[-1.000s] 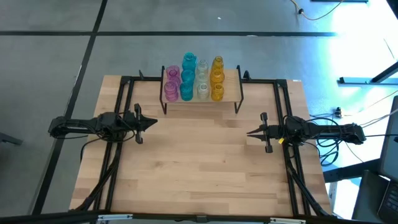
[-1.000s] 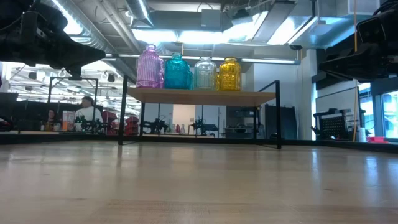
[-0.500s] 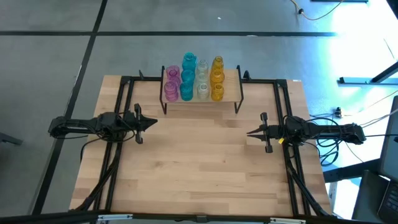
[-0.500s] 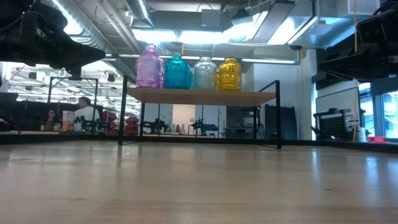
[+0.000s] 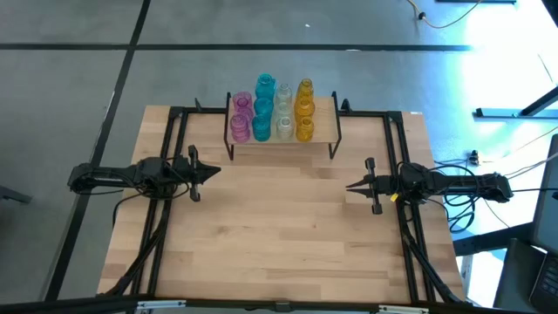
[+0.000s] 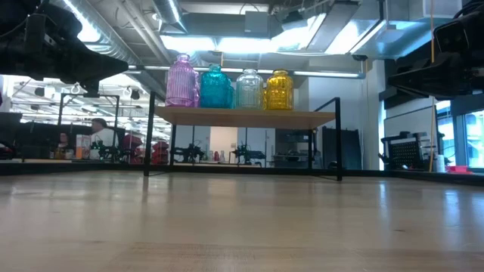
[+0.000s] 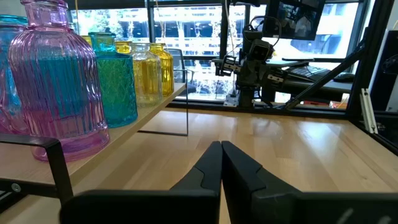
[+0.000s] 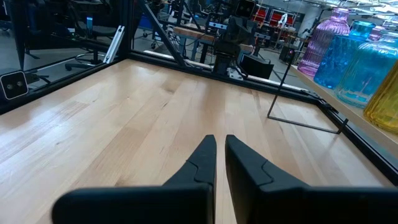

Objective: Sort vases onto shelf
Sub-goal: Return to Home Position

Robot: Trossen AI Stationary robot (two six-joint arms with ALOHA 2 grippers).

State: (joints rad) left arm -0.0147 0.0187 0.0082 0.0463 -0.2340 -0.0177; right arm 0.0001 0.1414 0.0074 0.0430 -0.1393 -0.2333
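Several glass vases stand upright on the shelf [image 5: 327, 129] at the table's far middle, in rows by colour: pink [image 5: 240, 124], teal [image 5: 262, 109], clear [image 5: 284, 113] and amber [image 5: 303, 112]. The low view shows them on the board: pink [image 6: 181, 81], teal [image 6: 215, 87], clear [image 6: 249, 89], amber [image 6: 279, 90]. My left gripper [image 5: 218, 172] hovers at the table's left, shut and holding nothing, pointing toward the right. My right gripper [image 5: 349, 186] hovers at the right, shut and holding nothing, pointing toward the left.
The shelf's black legs [image 5: 229, 148] stand on the wooden table [image 5: 279, 235]. Black frame rails [image 5: 174, 131] run along the table's left and right sides. A person [image 6: 98, 132] shows far off in the room behind. Bare wood lies between the two grippers.
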